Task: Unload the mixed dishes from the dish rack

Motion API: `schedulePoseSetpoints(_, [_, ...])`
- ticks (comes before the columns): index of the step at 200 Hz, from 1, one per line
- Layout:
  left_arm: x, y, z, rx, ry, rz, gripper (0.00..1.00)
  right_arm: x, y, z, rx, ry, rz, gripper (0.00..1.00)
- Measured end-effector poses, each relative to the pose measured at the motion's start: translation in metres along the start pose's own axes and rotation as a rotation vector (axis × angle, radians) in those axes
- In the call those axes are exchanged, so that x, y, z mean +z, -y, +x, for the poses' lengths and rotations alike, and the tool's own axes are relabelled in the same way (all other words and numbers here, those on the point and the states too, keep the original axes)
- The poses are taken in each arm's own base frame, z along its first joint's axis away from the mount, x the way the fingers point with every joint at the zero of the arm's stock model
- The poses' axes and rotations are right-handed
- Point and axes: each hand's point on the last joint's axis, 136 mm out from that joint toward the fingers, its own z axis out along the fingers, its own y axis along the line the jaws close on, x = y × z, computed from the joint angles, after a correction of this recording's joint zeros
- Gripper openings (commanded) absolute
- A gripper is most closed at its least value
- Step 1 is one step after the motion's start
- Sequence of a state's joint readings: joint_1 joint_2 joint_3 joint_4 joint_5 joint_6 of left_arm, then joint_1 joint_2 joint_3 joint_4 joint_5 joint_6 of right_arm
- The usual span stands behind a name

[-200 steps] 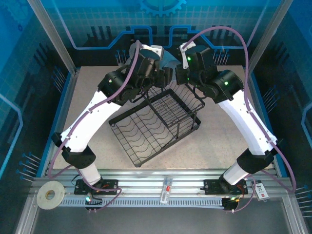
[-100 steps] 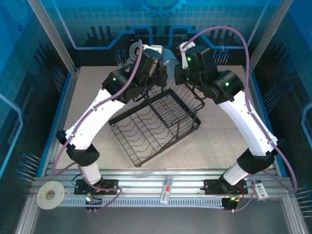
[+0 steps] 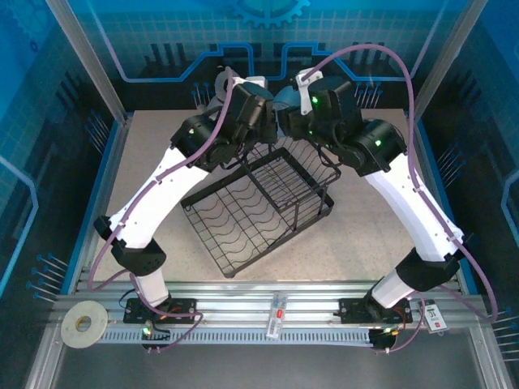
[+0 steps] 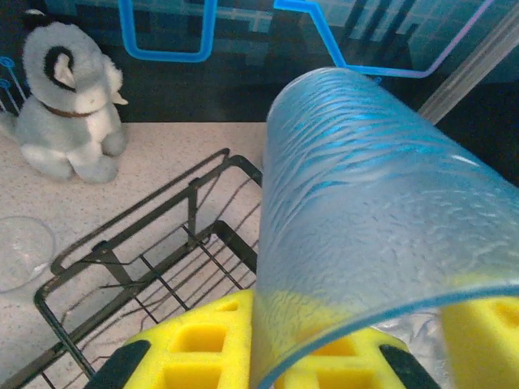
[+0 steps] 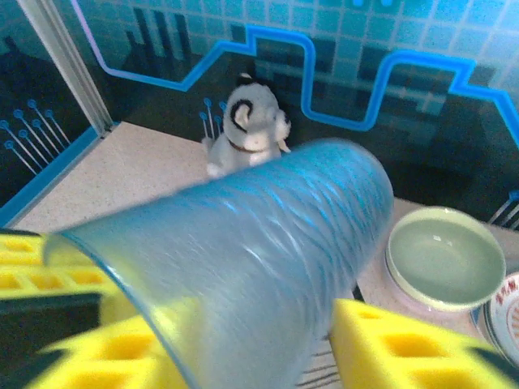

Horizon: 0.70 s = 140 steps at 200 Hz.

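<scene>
My left gripper (image 4: pixel 340 344) grips the tumbler (image 4: pixel 365 186), its length pointing far; my right gripper's (image 5: pixel 227 340) jaws stand parted around it.

White links (image 3: pixel 154 203), black joints (image 3: pixel 377 142), purple cables (image 3: pixel 366 47), yellow tool pads (image 4: pixel 203 340), perhaps foam

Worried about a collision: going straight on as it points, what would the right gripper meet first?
The clear ribbed tumbler that the right gripper straddles; beyond it, probably the dog figurine, though depth is unclear.
</scene>
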<state>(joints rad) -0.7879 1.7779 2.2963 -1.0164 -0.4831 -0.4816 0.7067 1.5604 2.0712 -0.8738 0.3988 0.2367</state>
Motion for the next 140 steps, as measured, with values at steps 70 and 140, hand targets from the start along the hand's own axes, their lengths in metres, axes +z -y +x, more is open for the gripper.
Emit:
schedulePoseSetpoints(70, [-0.014, -0.018, -0.027, -0.092, 0.043, -0.003, 0.00, -0.023, 0.002, -0.019, -0.026, 0.167, -0.036, 1.00])
schedulePoseSetpoints(140, [-0.034, -0.146, -0.051, -0.291, 0.033, -0.202, 0.00, -0.048, 0.007, -0.029, -0.044, 0.305, -0.048, 1.00])
